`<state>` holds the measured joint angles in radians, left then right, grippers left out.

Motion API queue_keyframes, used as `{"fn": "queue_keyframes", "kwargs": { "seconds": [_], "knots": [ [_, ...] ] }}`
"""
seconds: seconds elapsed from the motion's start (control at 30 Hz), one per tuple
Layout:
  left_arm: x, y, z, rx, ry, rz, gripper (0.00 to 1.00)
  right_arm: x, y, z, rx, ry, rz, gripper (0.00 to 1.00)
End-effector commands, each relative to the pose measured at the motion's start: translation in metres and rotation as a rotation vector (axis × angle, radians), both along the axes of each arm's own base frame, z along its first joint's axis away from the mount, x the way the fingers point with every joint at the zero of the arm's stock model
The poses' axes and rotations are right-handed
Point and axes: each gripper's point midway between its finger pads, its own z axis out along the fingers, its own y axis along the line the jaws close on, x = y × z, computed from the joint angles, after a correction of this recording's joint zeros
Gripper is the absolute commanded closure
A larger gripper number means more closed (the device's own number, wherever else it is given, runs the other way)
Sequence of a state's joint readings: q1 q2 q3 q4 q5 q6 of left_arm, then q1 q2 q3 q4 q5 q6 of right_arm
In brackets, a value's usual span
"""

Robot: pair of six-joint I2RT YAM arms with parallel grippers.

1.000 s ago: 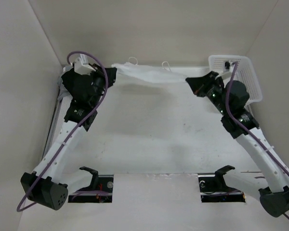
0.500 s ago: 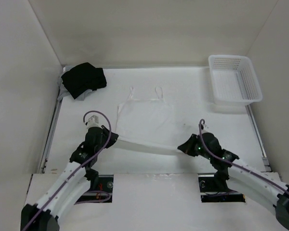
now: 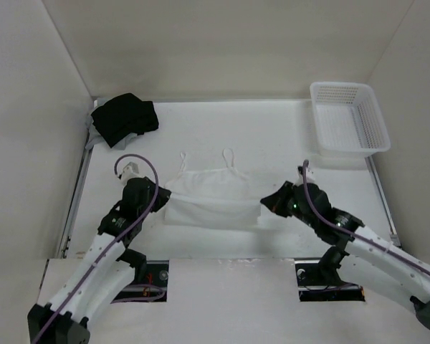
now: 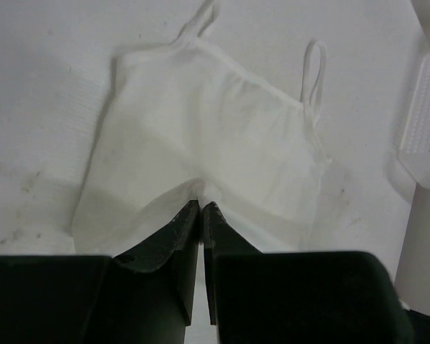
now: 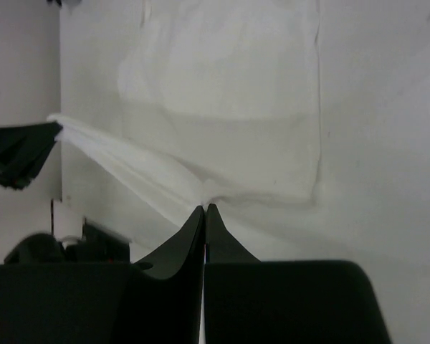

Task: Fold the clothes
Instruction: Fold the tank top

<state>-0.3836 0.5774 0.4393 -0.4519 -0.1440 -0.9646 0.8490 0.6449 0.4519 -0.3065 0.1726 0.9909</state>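
The clothes [image 3: 211, 192], a thin white strappy top, lie mid-table with the two straps pointing to the far side. Its near hem is lifted and stretched between both grippers. My left gripper [image 3: 163, 201] is shut on the hem's left corner, and my right gripper [image 3: 265, 204] is shut on the right corner. In the left wrist view the clothes [image 4: 215, 136] spread out beyond the pinched fingertips [image 4: 192, 208] of my left gripper [image 4: 201, 206]. The right wrist view shows the clothes [image 5: 229, 100] bunching at my right gripper [image 5: 204, 207], with the raised hem running left to the other gripper.
A white basket [image 3: 347, 118] stands at the far right corner, also at the edge of the left wrist view as the basket [image 4: 423, 115]. A black cloth bundle [image 3: 123, 118] lies at the far left corner. Walls enclose the table on three sides.
Both grippers have carried the near hem down and from the far side toward the front edge, over the lying part. The straps have shifted a good way nearer the front.
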Motion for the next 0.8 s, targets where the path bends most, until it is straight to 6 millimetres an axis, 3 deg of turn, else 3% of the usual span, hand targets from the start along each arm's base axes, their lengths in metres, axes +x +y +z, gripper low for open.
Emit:
{"fn": "queue_keyframes", "kwargs": {
  "seconds": [0.0, 0.1, 0.2, 0.33, 0.4, 0.47, 0.5, 0.63, 0.7, 0.77],
  "knots": [
    [0.054, -0.004, 0.063, -0.045, -0.192, 0.046, 0.94, 0.055, 0.008, 0.049, -0.024, -0.164, -0.008, 1.00],
    [0.085, 0.002, 0.077, -0.032, -0.226, 0.097, 0.94, 0.105, 0.007, 0.067, -0.015, -0.197, -0.041, 1.00],
    [0.119, 0.012, 0.077, -0.043, -0.253, 0.165, 0.94, 0.149, 0.009, 0.070, 0.001, -0.191, -0.055, 0.99],
    [0.162, 0.022, 0.063, -0.047, -0.243, 0.229, 0.94, 0.213, 0.012, 0.049, -0.011, -0.146, -0.070, 0.99],
    [0.184, 0.028, 0.046, -0.034, -0.217, 0.254, 0.94, 0.240, 0.018, 0.031, -0.005, -0.099, -0.062, 0.99],
    [0.199, 0.036, 0.033, -0.021, -0.195, 0.276, 0.90, 0.260, 0.026, 0.017, 0.008, -0.068, -0.045, 0.97],
    [0.207, 0.040, 0.025, -0.016, -0.182, 0.294, 0.83, 0.270, 0.030, 0.010, 0.021, -0.051, -0.049, 0.93],
    [0.227, 0.045, 0.027, -0.044, -0.206, 0.301, 0.48, 0.288, 0.036, -0.005, 0.046, -0.023, -0.075, 0.68],
    [0.220, 0.042, 0.043, -0.048, -0.251, 0.292, 0.45, 0.280, 0.030, -0.001, 0.051, -0.052, -0.092, 0.60],
    [0.200, 0.030, 0.051, -0.040, -0.275, 0.260, 0.45, 0.259, 0.026, -0.002, 0.034, -0.076, -0.107, 0.56]
  ]
}}
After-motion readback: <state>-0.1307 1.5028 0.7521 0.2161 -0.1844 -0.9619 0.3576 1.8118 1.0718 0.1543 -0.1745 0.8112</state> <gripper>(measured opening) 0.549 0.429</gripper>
